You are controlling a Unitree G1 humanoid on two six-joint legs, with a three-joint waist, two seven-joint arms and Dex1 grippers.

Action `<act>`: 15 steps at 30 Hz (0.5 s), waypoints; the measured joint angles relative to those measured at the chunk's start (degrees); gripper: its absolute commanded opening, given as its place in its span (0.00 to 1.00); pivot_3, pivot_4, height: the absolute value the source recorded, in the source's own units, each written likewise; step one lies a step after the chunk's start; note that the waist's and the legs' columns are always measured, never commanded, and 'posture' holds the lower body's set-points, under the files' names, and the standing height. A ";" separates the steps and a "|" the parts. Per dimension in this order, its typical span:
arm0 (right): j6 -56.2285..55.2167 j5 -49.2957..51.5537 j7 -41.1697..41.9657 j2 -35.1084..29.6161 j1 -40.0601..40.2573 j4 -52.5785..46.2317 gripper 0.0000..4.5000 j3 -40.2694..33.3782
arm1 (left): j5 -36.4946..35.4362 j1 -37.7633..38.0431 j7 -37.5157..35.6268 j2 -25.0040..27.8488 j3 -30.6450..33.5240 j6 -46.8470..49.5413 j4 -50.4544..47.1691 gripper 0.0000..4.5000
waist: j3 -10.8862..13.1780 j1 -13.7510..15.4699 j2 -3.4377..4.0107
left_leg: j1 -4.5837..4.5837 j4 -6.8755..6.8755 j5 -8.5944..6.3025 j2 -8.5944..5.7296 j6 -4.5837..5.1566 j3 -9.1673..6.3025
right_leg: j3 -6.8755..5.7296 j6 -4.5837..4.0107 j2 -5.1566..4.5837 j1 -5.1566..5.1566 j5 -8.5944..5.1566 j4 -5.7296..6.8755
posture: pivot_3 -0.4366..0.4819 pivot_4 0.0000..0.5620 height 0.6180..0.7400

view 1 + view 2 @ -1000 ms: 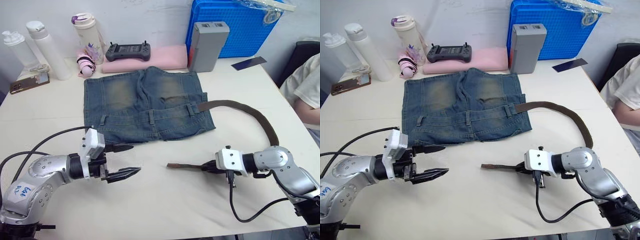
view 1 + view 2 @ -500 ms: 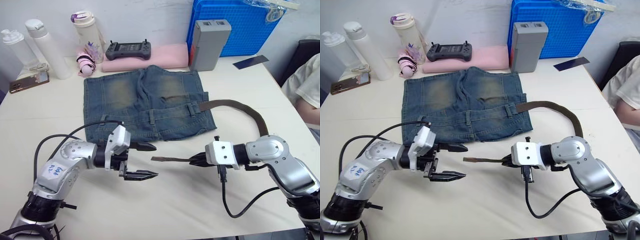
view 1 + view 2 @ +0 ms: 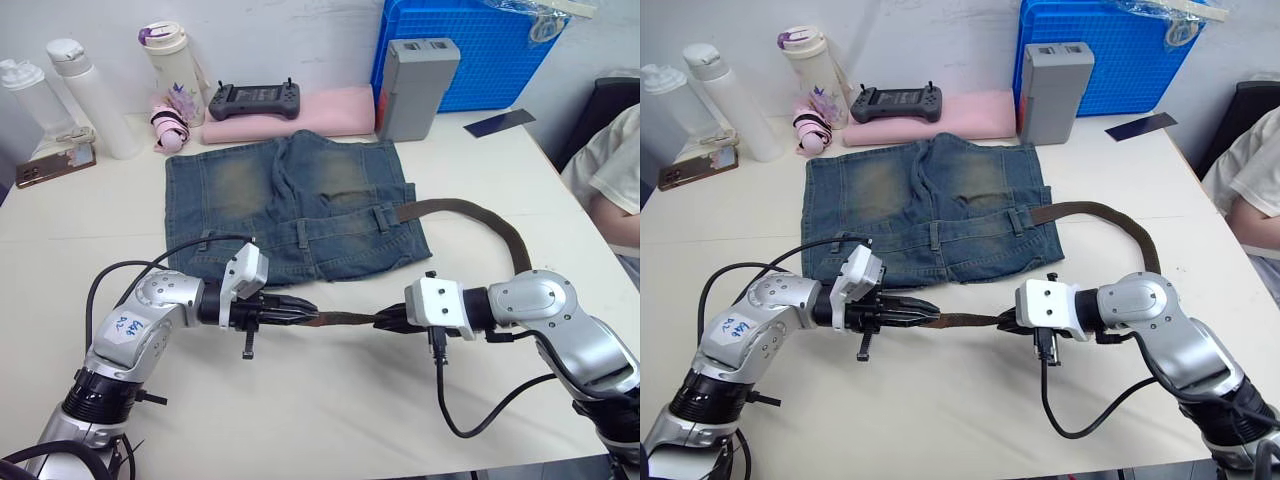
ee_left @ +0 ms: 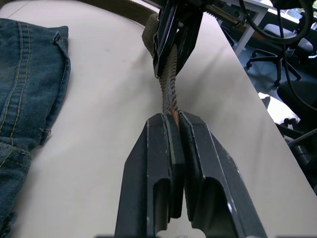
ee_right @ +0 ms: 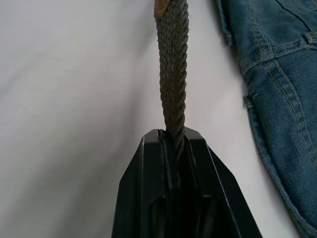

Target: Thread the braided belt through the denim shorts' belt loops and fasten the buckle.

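Head view, shorts: the denim shorts [image 3: 295, 210] lie flat in the upper middle of the frame on the white tabletop [image 3: 330, 420]
Head view, belt: the braided belt [image 3: 500, 228] leaves the shorts' right edge by a belt loop [image 3: 384, 220], arcs toward the right of the frame, then runs left across the lower middle
Head view, left claw: the left claw [image 3: 300, 312], lower centre left, is clenched on the belt's free end
Head view, right claw: the right claw [image 3: 385, 321], lower centre right, grips the belt a little way along, so a short stretch spans between the two
Head view, background: bottles [image 3: 90, 95] upper left, a black controller [image 3: 255, 99] on a pink pad [image 3: 320, 112] top centre, a grey box [image 3: 415, 88] against a blue crate [image 3: 470, 50] upper right, a person's sleeve [image 3: 610, 165] at the right edge
Left wrist view: the fingers [image 4: 156, 163] pinch the leather tip; the woven strap runs up to the other claw at top centre; denim on the left
Right wrist view: the fingers [image 5: 148, 198] squeeze the woven strap, which rises to the top; denim along the right edge
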 measured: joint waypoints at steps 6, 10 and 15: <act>4.93 2.47 -2.97 1.08 -0.23 -0.50 0.59 -1.90 | -0.60 -1.15 2.61 -2.31 0.27 3.52 1.05 0.00 | 0.00 0.01 0.00 | -0.01 0.00 0.00 0.00 0.00 0.00 | 0.00 0.00 0.00 0.00 0.00 0.01 | 0.48 0.27 0.75; 14.36 11.22 -7.83 5.02 -1.32 -2.51 1.00 -9.00 | -6.00 -1.02 6.99 -5.94 3.11 11.34 1.03 0.00 | 0.00 -0.04 0.00 | -0.02 0.00 0.00 0.02 0.00 0.00 | 0.00 0.00 0.01 -0.02 0.00 0.05 | 0.48 0.27 0.75; 29.02 33.93 -15.14 8.93 -3.79 -3.87 1.00 -24.99 | -17.85 0.56 16.57 -13.15 9.55 24.92 0.93 0.00 | 0.00 0.23 -0.01 | -0.02 0.01 0.00 0.01 0.00 -0.08 | -0.06 0.00 0.00 0.02 0.00 0.02 | 0.48 0.27 0.75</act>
